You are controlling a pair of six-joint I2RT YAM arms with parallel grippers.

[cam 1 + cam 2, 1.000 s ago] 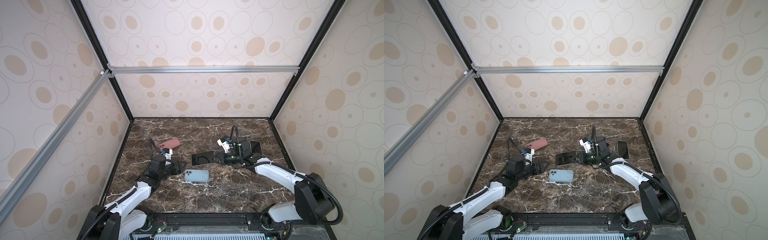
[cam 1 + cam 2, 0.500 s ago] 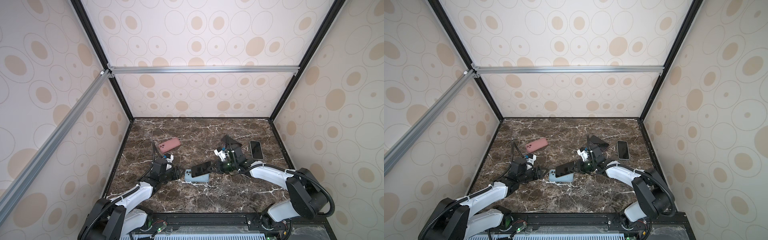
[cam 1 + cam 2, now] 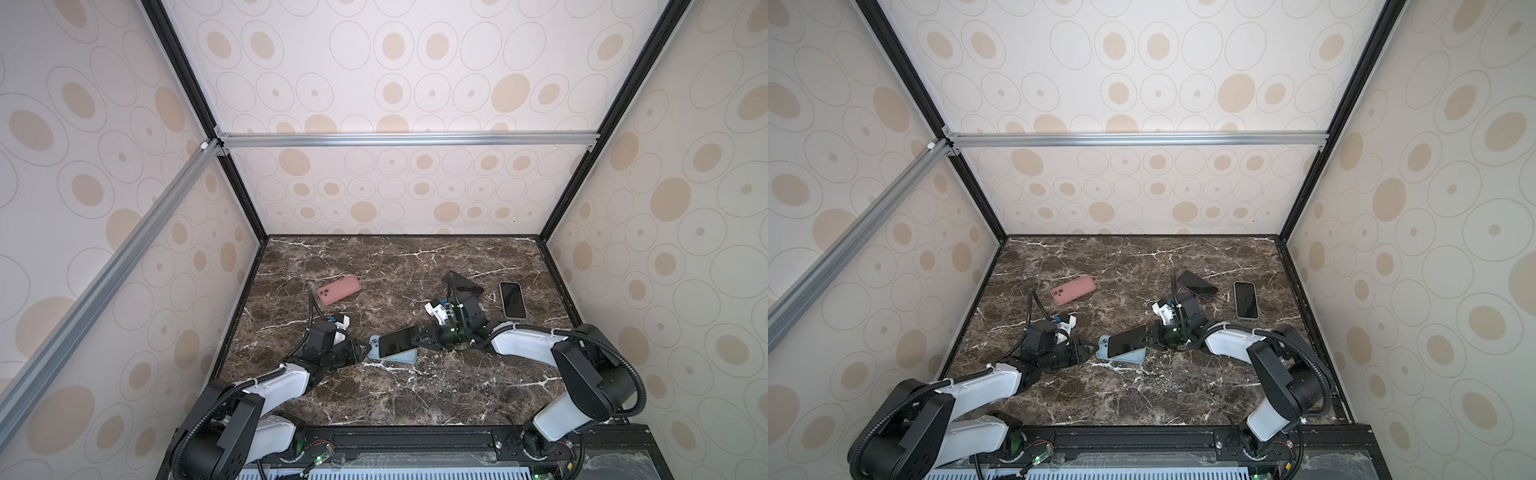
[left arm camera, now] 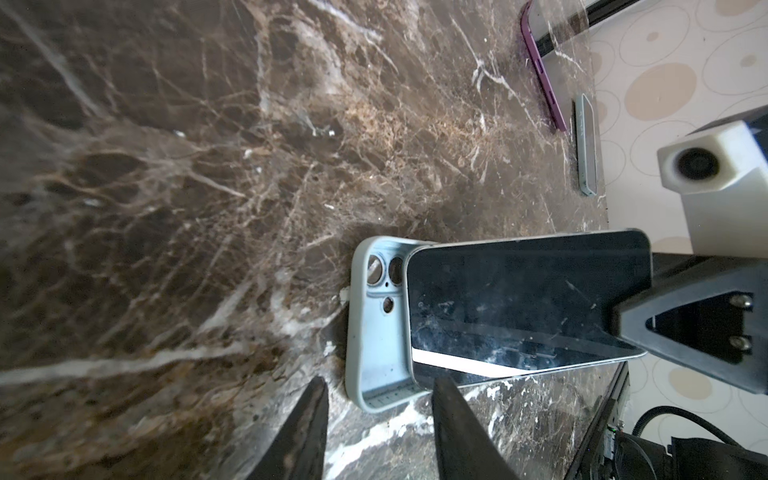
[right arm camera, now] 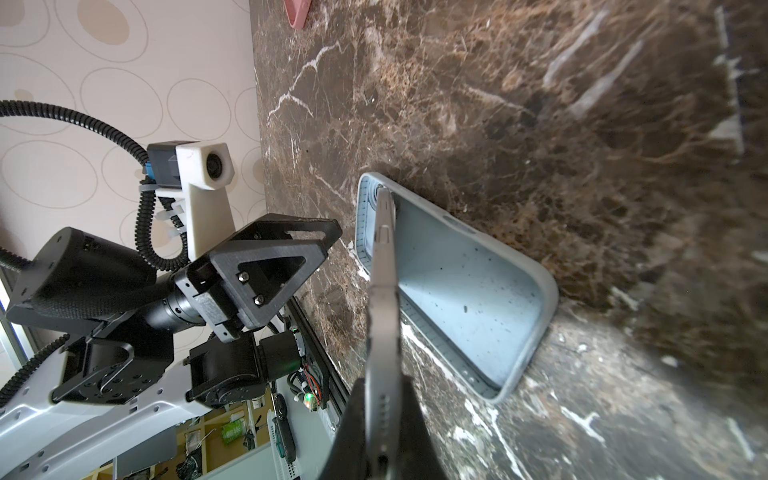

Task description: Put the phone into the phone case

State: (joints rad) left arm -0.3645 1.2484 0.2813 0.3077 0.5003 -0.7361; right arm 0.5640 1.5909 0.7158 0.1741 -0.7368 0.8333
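— Where is the phone (image 3: 397, 340) now?
— I hold it in the right gripper (image 3: 420, 336), jaws clamped on one short end. A second ago I had it clear of the blue case (image 3: 406, 358), on the side toward the back edge of the counter (image 3: 415, 399). Now it slants over the case. Its free end is down inside the end with the camera holes (image 4: 384, 272), and the gripped end is raised above the other end.
— And the case itself?
— It lies hollow side up around the middle of the counter. I see no shift in it since then.
— What about your left gripper (image 4: 379, 380)?
— It has come forward to the camera-hole end of the case. In the left wrist view the fingers (image 4: 309, 415) stand partly apart with a corner of the case between them. I cannot tell whether either finger touches it.
— Anything else out there?
— A pink case (image 3: 338, 289) toward the back left corner and a second phone (image 3: 512, 300) face up by the right edge, both where they lay before. A dark phone in a purple case (image 3: 463, 284) lies near that second phone, further from the right edge.
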